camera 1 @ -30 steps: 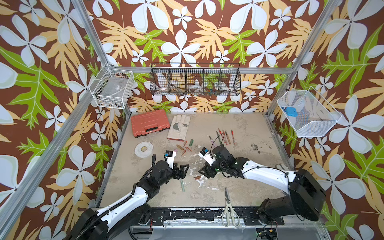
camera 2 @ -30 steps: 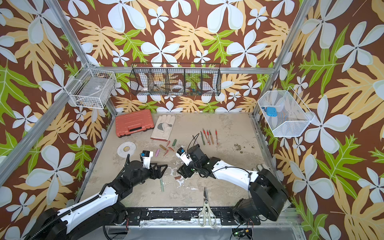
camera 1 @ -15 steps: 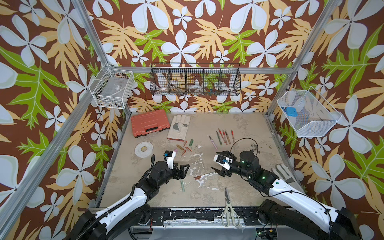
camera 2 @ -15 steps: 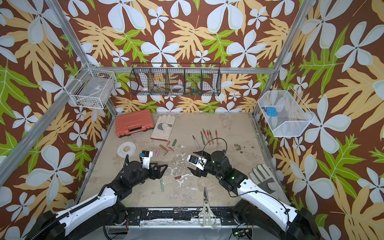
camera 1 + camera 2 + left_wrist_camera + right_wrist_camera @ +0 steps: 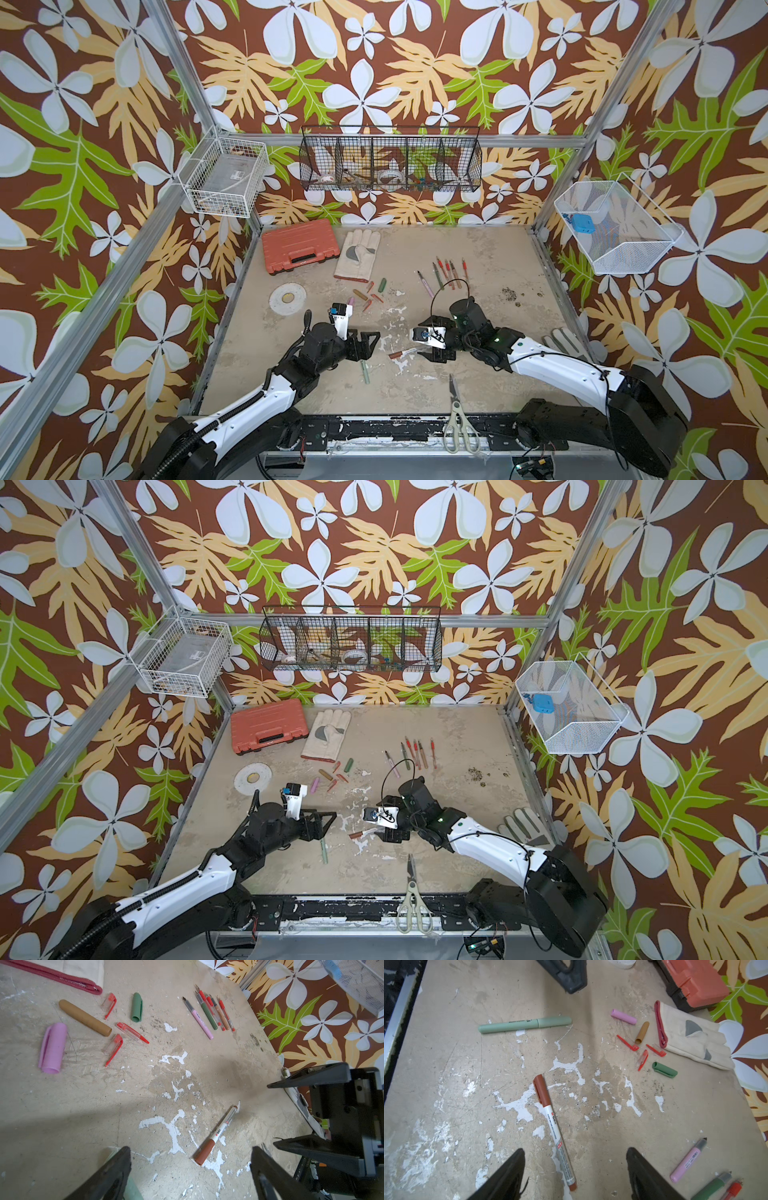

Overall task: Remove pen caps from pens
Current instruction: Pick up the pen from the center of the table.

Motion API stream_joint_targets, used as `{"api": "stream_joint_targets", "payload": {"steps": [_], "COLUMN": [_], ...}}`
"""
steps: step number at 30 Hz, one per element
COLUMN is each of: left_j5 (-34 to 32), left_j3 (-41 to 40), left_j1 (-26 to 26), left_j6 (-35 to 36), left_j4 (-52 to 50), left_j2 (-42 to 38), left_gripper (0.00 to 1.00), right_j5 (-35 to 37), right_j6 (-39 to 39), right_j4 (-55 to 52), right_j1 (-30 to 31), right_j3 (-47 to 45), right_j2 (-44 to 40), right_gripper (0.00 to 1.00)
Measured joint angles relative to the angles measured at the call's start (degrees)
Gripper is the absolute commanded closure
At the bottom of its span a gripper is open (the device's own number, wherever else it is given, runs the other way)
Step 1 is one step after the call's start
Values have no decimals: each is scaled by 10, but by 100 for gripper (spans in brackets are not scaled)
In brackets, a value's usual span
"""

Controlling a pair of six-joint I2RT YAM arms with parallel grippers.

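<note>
A white-and-brown pen [image 5: 401, 354] [image 5: 365, 834] with its brown cap on lies flat on the table between my two grippers. My left gripper [image 5: 372, 347] [image 5: 190, 1153] is open and empty, the cap end just ahead of it. My right gripper [image 5: 419, 338] [image 5: 575, 1153] is open too, with the pen's tail end [image 5: 566, 1169] between its fingers, untouched. A capped pale green pen [image 5: 364, 371] [image 5: 525, 1024] lies beside the left gripper. Several uncapped pens [image 5: 444, 272] [image 5: 209, 1012] lie in a row further back. Loose pen caps [image 5: 368, 293] lie together: pink [image 5: 52, 1048], tan [image 5: 85, 1018], dark green [image 5: 137, 1006], red-and-clear [image 5: 133, 1032].
Grey-handled scissors [image 5: 457, 415] lie at the front edge. At the back left are an orange case [image 5: 299, 245], a work glove [image 5: 357, 253] and a tape roll [image 5: 287, 297]. Another glove [image 5: 565, 340] lies at the right edge. Wire baskets hang on the walls.
My right arm pulled back to the right, then swung in again, and its open gripper now straddles the white-and-brown pen's tail. The left arm and the pens have not moved.
</note>
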Motion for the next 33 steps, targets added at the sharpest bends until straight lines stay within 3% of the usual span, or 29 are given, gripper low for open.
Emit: {"api": "stream_joint_targets", "payload": {"steps": [15,29,33], "left_j5": [1,-1,0], "left_j3": [0,6,9], "left_j1": [0,0,0], "left_j6": [-3,-4,-4], "left_j4": [-3,-9,-9], "left_j2": [-10,-5,0], "left_gripper": [10,10,10], "right_j5": [80,57,54], "right_j6": [-29,-54,-56], "right_j4": [-46,-85,-101], "right_j1": [28,28,28], "right_j3": [30,101,120], "right_j2": [80,173,216], "right_gripper": [28,52,54]}}
